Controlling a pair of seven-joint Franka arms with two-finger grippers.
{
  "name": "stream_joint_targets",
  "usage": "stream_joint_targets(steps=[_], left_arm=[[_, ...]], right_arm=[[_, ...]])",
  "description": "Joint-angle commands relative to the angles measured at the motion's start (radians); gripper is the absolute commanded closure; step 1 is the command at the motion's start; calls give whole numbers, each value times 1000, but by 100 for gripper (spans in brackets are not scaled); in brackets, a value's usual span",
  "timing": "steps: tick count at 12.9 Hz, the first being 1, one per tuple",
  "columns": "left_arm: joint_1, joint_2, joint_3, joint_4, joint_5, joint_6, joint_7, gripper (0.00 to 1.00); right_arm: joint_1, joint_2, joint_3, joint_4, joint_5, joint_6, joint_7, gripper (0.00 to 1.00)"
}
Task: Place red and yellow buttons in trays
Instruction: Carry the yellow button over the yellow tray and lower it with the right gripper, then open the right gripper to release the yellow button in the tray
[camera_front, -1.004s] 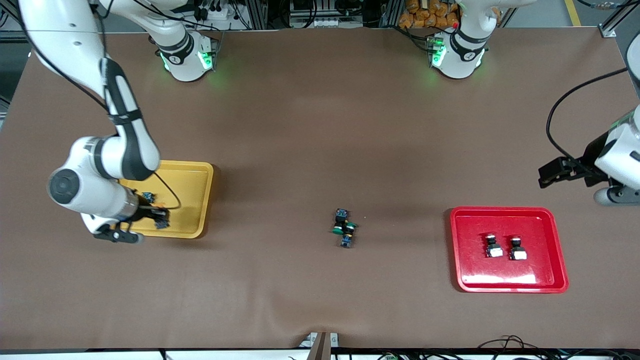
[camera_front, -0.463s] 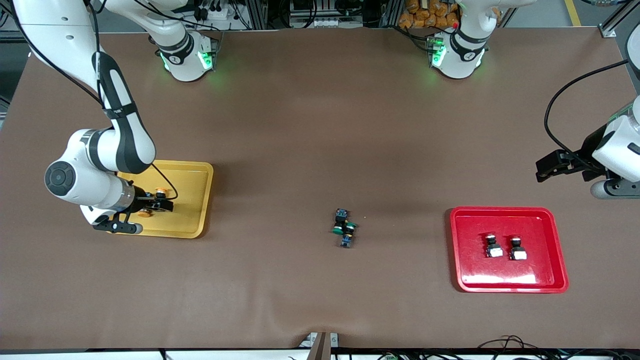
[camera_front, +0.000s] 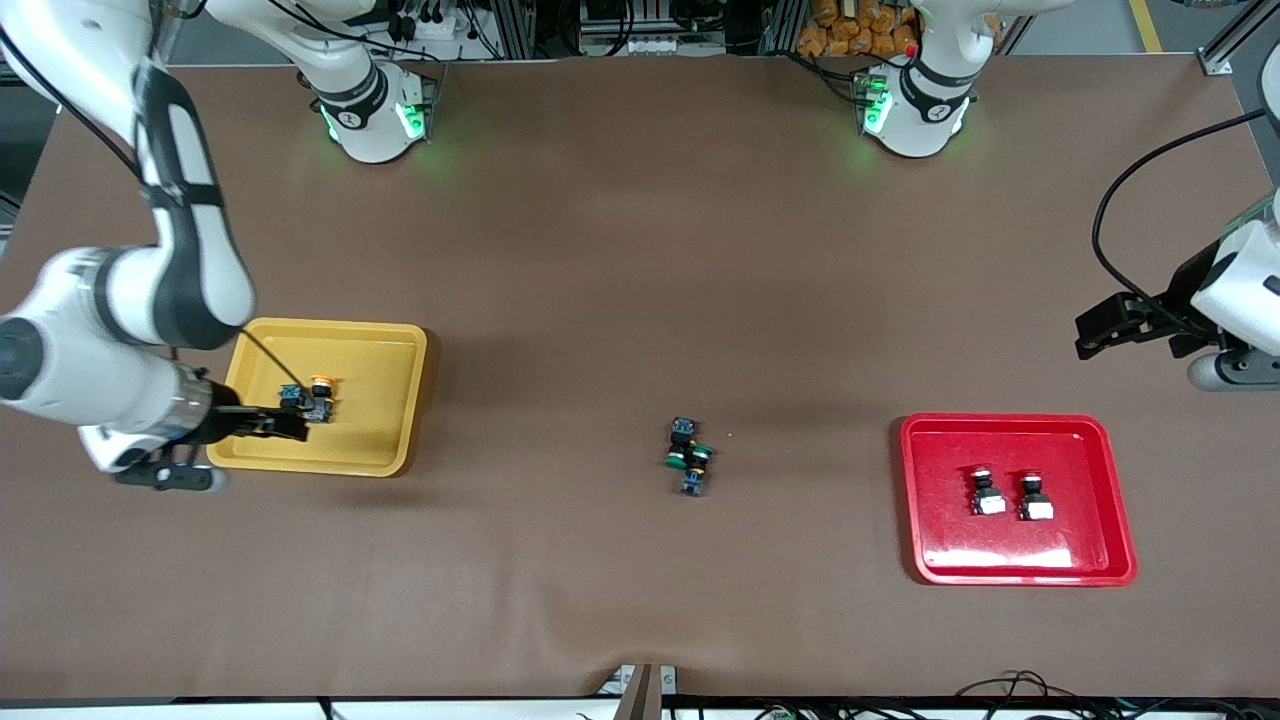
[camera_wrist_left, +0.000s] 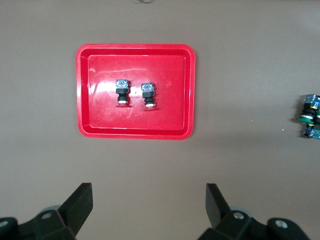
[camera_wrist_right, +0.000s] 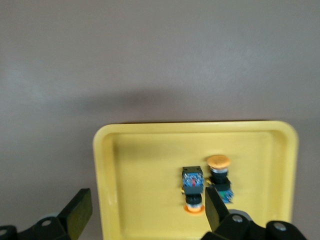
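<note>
The yellow tray (camera_front: 380, 420) lies toward the right arm's end of the table. Two orange-yellow-capped buttons (camera_front: 320, 385) (camera_front: 292, 398) lie side by side in it; they also show in the right wrist view (camera_wrist_right: 220, 175) (camera_wrist_right: 193, 187). My right gripper (camera_front: 290, 424) (camera_wrist_right: 147, 210) is open and empty above the tray's (camera_wrist_right: 145, 165) outer side. The red tray (camera_front: 960, 540) (camera_wrist_left: 170, 100) holds two red-capped buttons (camera_front: 988, 492) (camera_front: 1036, 497) (camera_wrist_left: 121, 91) (camera_wrist_left: 148, 94). My left gripper (camera_front: 1090, 340) (camera_wrist_left: 149, 205) is open, empty, and waits over bare table beside the red tray.
A small cluster of green-capped switches (camera_front: 688, 457) lies on the brown mat mid-table between the two trays; it shows at the edge of the left wrist view (camera_wrist_left: 310, 115). Both arm bases stand along the table's farthest edge.
My right gripper has let go of a yellow button in the yellow tray, risen and drawn back toward the right arm's end. Both yellow buttons now lie uncovered. The left arm barely moved.
</note>
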Motion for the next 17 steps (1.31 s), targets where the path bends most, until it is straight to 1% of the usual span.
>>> stream_joint_targets(steps=[1, 4, 6, 8, 9, 12, 14, 16, 17], left_arm=[[0, -11, 1, 33, -12, -45, -4, 0], [3, -11, -1, 32, -9, -45, -2, 0], [5, -12, -2, 33, -11, -46, 13, 0], [9, -12, -1, 32, -11, -48, 49, 0], [12, -17, -1, 32, -12, -48, 56, 0], [12, -17, -1, 30, -11, -48, 56, 0], [11, -17, -1, 30, -9, -48, 56, 0], [11, -17, -1, 32, -11, -48, 56, 0], [11, -17, -1, 32, -11, -46, 56, 0]], right_arm=[[-11, 18, 9, 124, -40, -95, -14, 0], [-8, -16, 11, 144, -112, -188, -14, 0], [0, -51, 17, 154, -115, -254, -14, 0], [21, -71, 20, 179, -111, -279, -16, 0], [23, -89, 21, 185, -108, -314, -14, 0], [36, -103, 20, 185, -117, -397, -5, 0], [24, -120, 15, 179, -102, -441, -14, 0], [18, -123, 18, 178, -114, -452, -14, 0], [-17, -129, 35, 178, -114, -460, -22, 0]])
